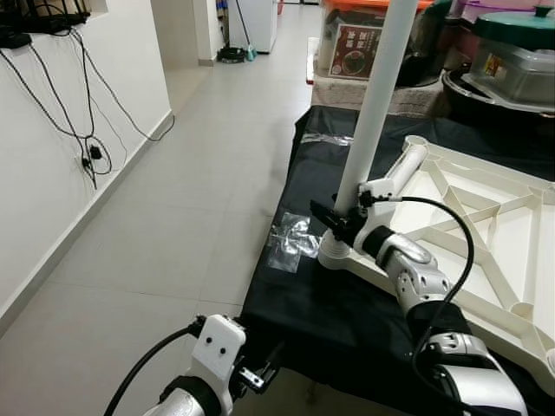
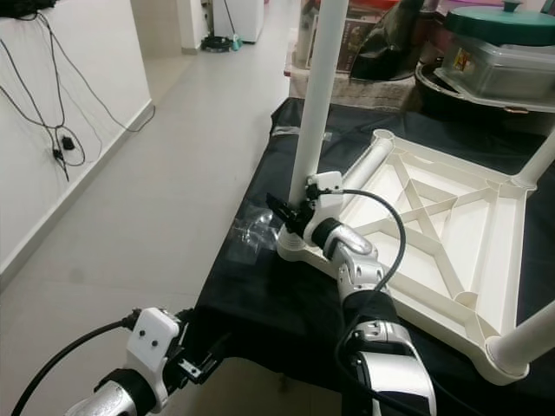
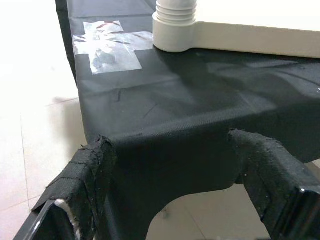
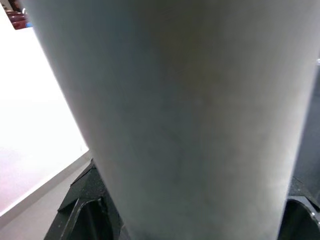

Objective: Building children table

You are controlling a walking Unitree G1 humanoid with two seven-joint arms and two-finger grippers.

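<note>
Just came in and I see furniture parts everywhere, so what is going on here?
The robot is putting together a small white table. The tabletop lies upside down on a black cloth. The right gripper is closed around a white leg standing upright in the near corner socket. The left gripper hangs open, off the cloth's near edge, holding nothing. A second leg stands in another corner, and a piece of clear plastic wrap lies beside the socket.

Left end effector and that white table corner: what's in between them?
Just bare black cloth between the left end effector and the table corner socket, in the left wrist view.
</note>
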